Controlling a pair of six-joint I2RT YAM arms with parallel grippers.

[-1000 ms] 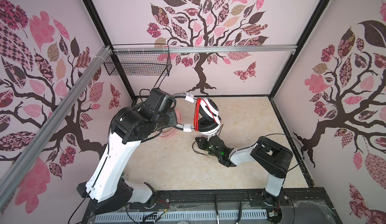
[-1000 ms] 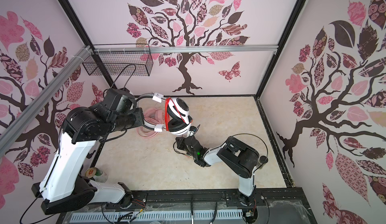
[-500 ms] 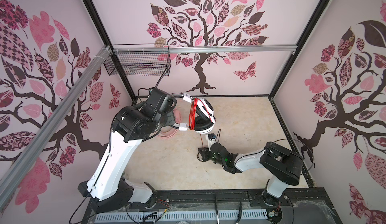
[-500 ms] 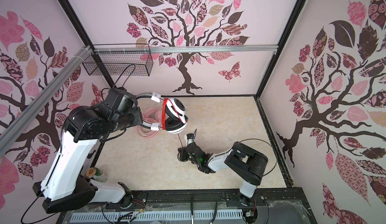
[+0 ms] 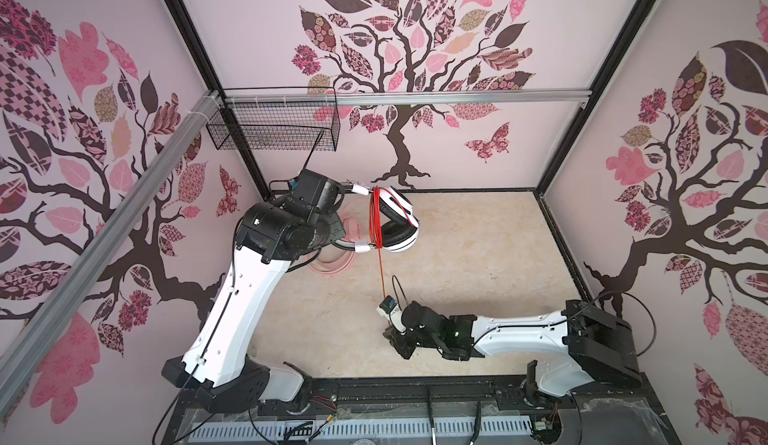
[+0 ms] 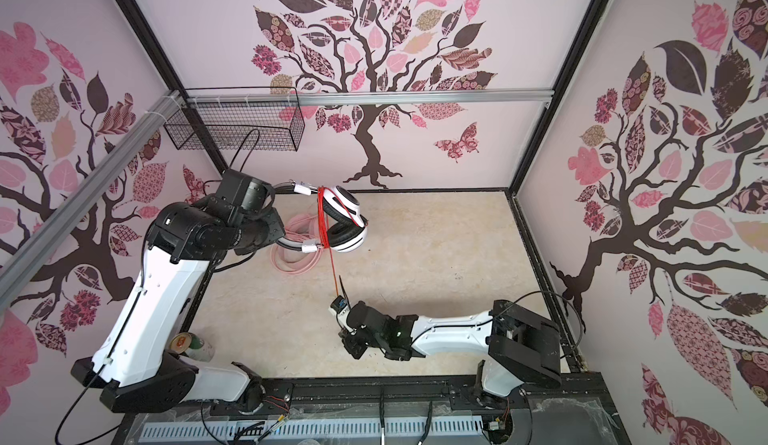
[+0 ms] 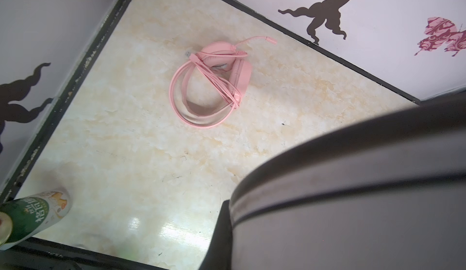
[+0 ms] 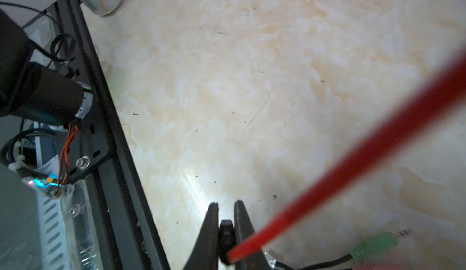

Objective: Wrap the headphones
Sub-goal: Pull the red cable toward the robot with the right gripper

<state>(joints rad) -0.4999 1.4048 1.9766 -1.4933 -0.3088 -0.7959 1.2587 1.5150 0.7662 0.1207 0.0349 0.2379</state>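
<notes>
The white-and-black over-ear headset (image 5: 397, 225) hangs above the back-left of the marbled beige floor (image 5: 478, 256). Its ear cups point toward the middle and its headband toward the left gripper (image 6: 275, 229), which is clamped on it. Its orange-red cable (image 5: 376, 214) loops across beside the cups. One taut strand runs forward to the right gripper (image 8: 226, 205), which pinches the strand's black end piece. The pale pink headset (image 7: 214, 79) lies on the floor below. Bare floor opens rightward to the black frame rail (image 5: 557, 239).

right claw (image 8: 226, 203) pulled back toward front, orange-red cable (image 5: 380, 274) drawn taut
</notes>
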